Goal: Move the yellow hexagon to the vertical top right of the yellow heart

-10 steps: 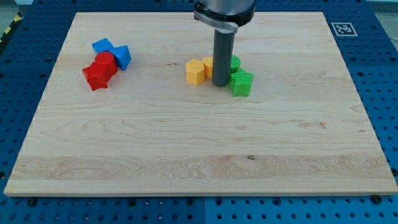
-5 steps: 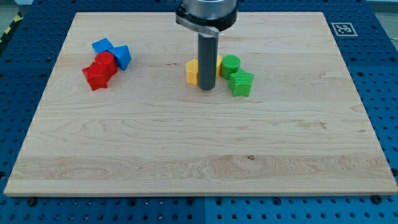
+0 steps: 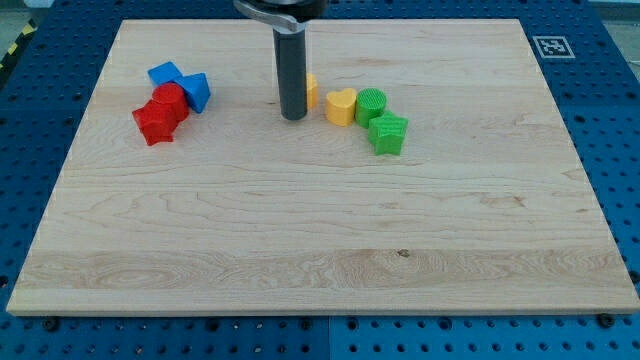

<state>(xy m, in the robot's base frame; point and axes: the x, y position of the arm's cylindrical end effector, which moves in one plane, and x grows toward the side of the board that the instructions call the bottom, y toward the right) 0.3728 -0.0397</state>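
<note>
Tool tip (image 3: 293,117) hides most of ridged yellow hexagon (image 3: 312,90).

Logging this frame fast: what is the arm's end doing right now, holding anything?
My tip: a bare rod with nothing to open or close, holding nothing; it stands on the board at the view's left of the yellow hexagon, which it mostly hides.
</note>
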